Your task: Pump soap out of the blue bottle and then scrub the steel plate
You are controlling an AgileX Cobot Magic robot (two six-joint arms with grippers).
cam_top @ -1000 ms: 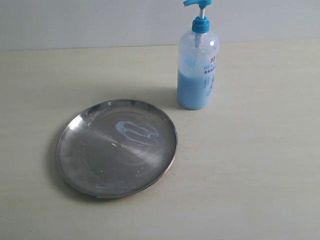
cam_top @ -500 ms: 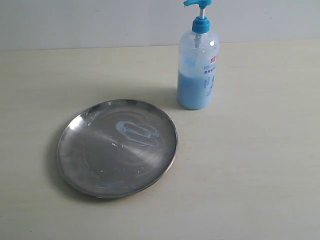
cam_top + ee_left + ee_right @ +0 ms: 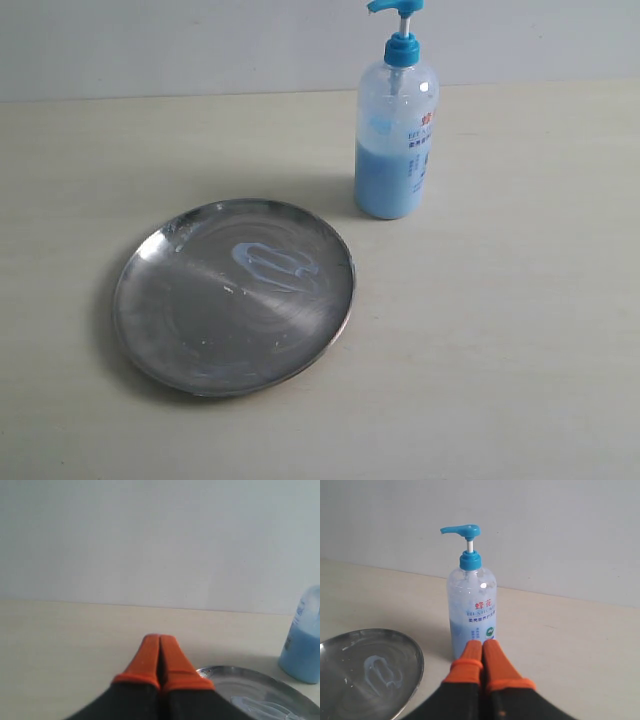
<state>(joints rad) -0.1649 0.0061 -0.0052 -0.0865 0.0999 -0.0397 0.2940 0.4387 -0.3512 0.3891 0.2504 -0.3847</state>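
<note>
It looks like a plain lab-style test bench: a pale wood-grain counter (image 3: 520, 350) against a blank grey-white wall (image 3: 200, 45), evenly lit indoors.

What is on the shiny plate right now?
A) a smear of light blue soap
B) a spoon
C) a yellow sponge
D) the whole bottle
A: a pale blue smear of soap lies on the steel plate, while the blue bottle stands upright on the table beside the plate, not on it.
</note>
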